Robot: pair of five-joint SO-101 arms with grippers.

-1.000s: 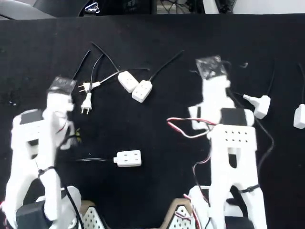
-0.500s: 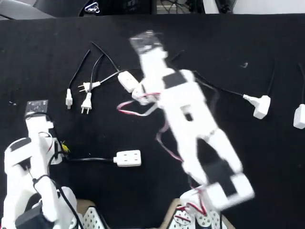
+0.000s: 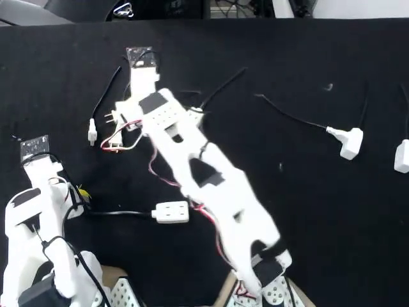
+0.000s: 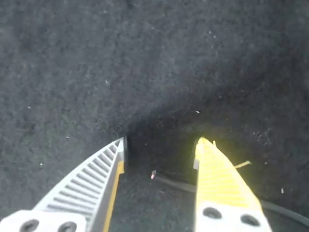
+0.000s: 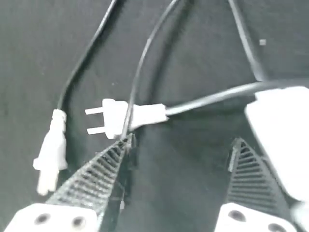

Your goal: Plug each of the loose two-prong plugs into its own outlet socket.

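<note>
Just ahead of the right arm's wide-open jaws lies a two-prong plug (image 5: 123,121).

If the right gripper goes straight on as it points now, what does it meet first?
Likely the white two-prong plug just beyond the open right gripper, near one fingertip; depth is unclear.

This looks like a robotics lab or workshop: a bench (image 3: 307,211) draped in black cloth carries 2 white printed arms (image 3: 211,185) with exposed wiring (image 3: 128,137), and cluttered dark equipment (image 3: 185,7) stands behind it.
</note>
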